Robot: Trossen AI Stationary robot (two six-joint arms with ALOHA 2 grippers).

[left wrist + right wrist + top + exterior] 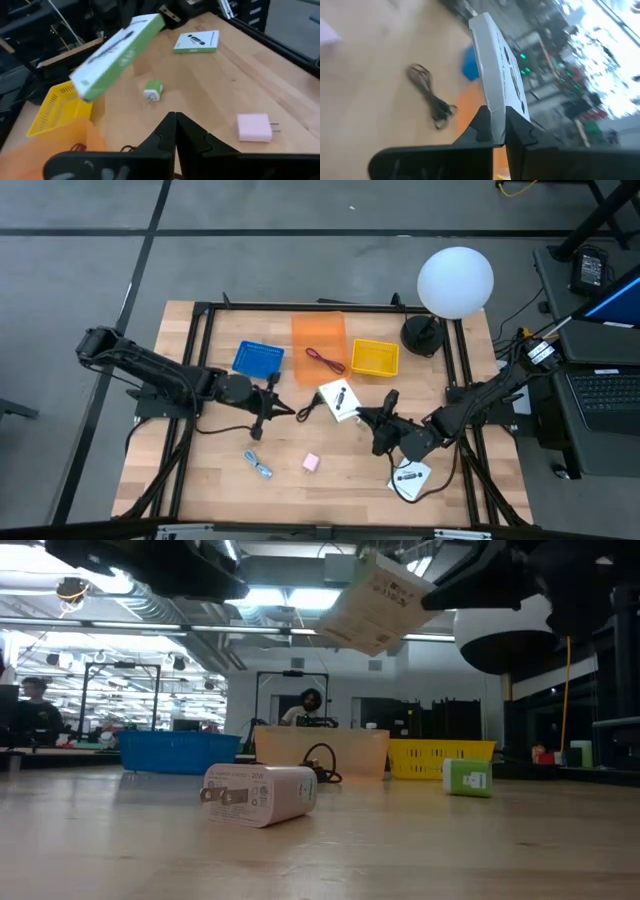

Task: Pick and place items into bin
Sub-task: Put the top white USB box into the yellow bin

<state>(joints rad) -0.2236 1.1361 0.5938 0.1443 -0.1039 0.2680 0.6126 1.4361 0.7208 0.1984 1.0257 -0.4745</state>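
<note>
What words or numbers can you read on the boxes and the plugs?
No text can be read for sure.
White box held by the right gripper: printed lines, too small and blurred to read.
Second white box lying on the table: dark marks, too small to read.
Pink charger: small print, too blurred to read.
Green-and-white plug: no text shows.

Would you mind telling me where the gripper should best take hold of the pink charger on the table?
Probably across the pink charger's two broad flat sides, coming straight down. It lies apart from other items, prongs pointing sideways, so grip the body, not the prongs.
</note>
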